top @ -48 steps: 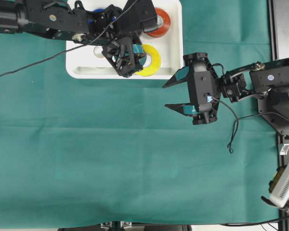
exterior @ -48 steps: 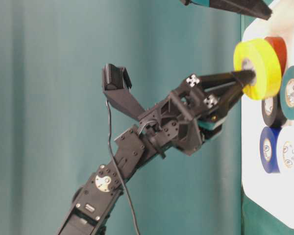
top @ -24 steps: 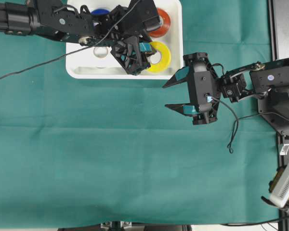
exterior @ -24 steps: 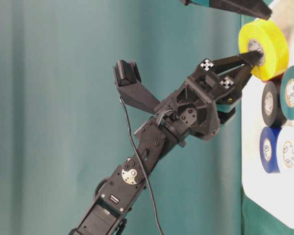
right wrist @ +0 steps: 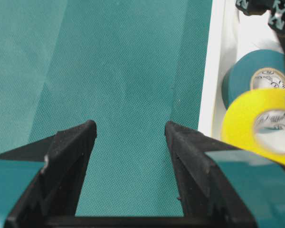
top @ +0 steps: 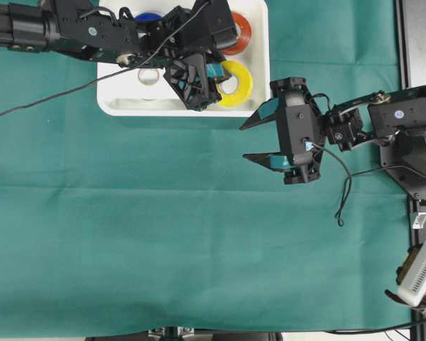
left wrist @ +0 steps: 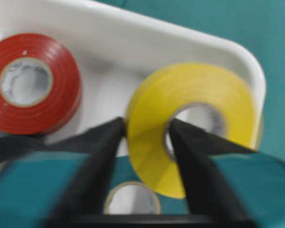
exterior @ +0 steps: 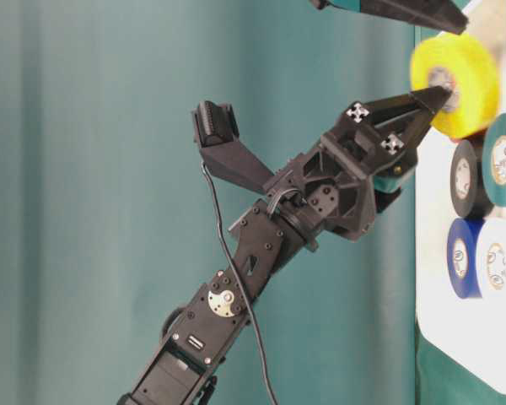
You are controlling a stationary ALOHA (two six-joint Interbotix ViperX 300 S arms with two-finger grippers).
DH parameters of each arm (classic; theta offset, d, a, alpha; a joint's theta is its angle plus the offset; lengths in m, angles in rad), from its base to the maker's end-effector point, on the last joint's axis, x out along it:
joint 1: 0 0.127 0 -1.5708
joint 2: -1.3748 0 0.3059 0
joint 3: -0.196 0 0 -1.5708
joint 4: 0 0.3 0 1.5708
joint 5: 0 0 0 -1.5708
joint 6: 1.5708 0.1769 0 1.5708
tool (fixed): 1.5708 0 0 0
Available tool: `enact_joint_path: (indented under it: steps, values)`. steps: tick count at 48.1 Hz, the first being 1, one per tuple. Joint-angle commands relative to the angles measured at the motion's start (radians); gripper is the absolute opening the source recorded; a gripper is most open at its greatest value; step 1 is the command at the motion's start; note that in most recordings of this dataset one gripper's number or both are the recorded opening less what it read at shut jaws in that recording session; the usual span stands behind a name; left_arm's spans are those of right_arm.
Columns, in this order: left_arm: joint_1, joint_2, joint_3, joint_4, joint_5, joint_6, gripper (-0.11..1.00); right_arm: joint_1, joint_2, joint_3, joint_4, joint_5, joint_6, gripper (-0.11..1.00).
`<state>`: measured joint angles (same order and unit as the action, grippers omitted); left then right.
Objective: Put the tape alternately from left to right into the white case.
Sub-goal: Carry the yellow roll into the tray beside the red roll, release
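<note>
The white case [top: 149,109] lies at the top of the overhead view with several rolls of tape in it. My left gripper [top: 216,78] is over its right end, jaws slightly apart astride the wall of the yellow tape [left wrist: 204,85], one finger in the core and one outside. In the table-level view that yellow tape [exterior: 460,72] is blurred at the fingertips and tilted. The red-orange tape [left wrist: 61,57] lies flat beside it. Teal [exterior: 497,160], black [exterior: 468,179], blue [exterior: 462,257] and white [exterior: 493,266] rolls sit further along. My right gripper [top: 244,142] hovers open and empty over the cloth, right of the case.
Green cloth [right wrist: 123,61] covers the table. A black cable [top: 50,99] runs from the left arm across the cloth at upper left. The right arm's base and a white device [top: 419,273] stand at the right edge.
The left gripper moved the yellow tape slightly rightward and down at the case's right end beside the red-orange roll, and its jaws have now eased apart. The right arm has not moved.
</note>
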<state>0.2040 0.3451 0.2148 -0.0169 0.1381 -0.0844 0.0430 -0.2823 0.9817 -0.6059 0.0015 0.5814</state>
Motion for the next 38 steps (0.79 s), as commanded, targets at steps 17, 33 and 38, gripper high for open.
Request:
enact_joint_path:
  steps: [17,33,38]
  values:
    - [-0.014,-0.084,-0.002,-0.002,-0.012,0.005,0.67,0.003,-0.017,-0.015,0.002,-0.009,0.003,0.64]
    - [-0.061,-0.167,0.069,-0.002,-0.012,0.005,0.66,0.003,-0.015,-0.012,0.002,-0.009,0.003,0.64]
    - [-0.08,-0.195,0.098,-0.002,-0.012,0.005,0.66,0.003,-0.017,-0.011,0.0,-0.009,0.003,0.64]
